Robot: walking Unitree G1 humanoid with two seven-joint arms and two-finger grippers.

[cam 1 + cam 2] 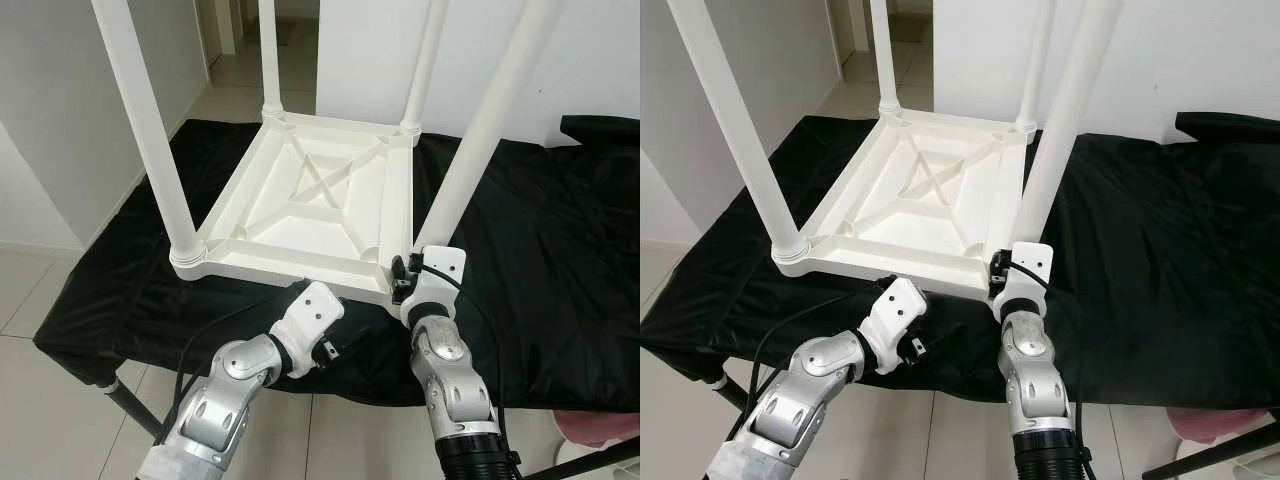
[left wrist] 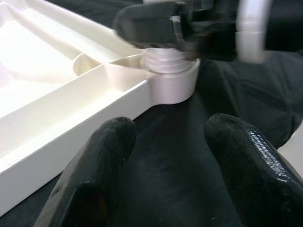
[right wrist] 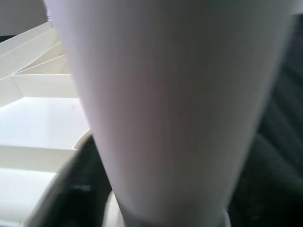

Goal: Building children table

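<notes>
The white table top (image 1: pixel 310 205) is laid upside down on the black cloth (image 1: pixel 540 260). The last leg (image 1: pixel 480 140) is held at its corner by the right gripper (image 1: pixel 403 280). The left gripper (image 2: pixel 165 156) is kept open nearby. Next, the leg is likely to be twisted tight.

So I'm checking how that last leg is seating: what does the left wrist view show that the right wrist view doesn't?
Left wrist view: the left end effector, open above the black cloth, and the leg's threaded base in the corner socket, the right end effector at it. Right wrist view: the leg's smooth shaft close up. Both: the white tabletop's ribbed underside.
</notes>
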